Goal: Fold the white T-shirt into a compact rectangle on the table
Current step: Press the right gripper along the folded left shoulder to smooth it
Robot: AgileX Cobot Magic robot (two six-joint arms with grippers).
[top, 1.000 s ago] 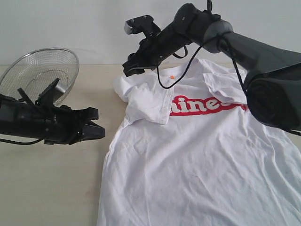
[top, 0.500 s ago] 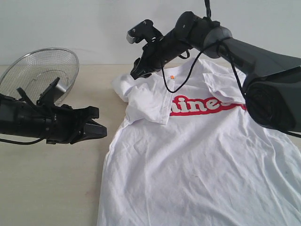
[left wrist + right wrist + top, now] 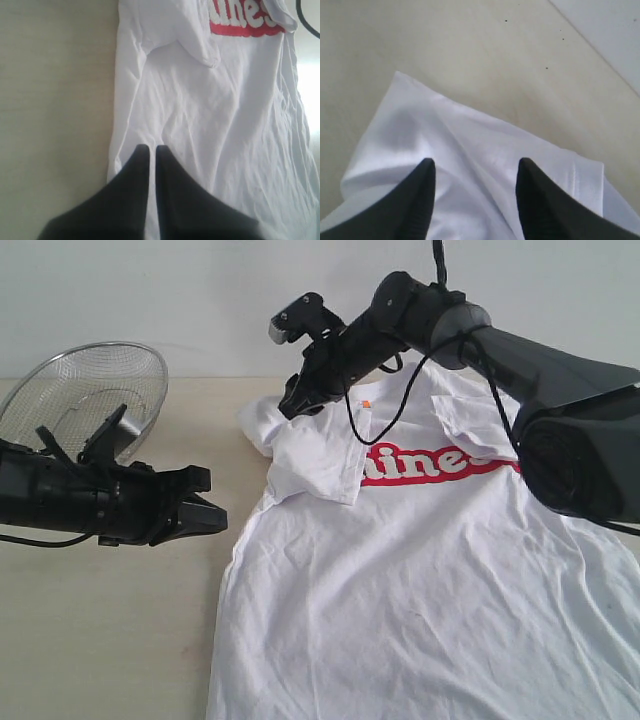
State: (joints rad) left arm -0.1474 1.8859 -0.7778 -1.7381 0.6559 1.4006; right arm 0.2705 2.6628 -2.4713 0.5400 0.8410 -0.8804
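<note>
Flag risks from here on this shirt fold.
1. The right gripper hangs open over the bunched sleeve of the white T-shirt; closing there may pinch several layers and drag the shirt askew.
2. Its black cable loops low over the shirt and could snag cloth.
3. The left gripper is shut, and its arm lies just in front of the mesh bowl; a swing could knock it.

Left arm (image 3: 60, 498) and right arm (image 3: 540, 360) matte black, rounded housings; thin black cable (image 3: 400, 405) looped; right end effector (image 3: 476, 161) fingers (image 3: 542, 205) tapered, ribbed

Bare table (image 3: 100, 640) lies open beside the white T-shirt (image 3: 420, 590) — the mesh bowl (image 3: 85, 390) stands in its far corner.
</note>
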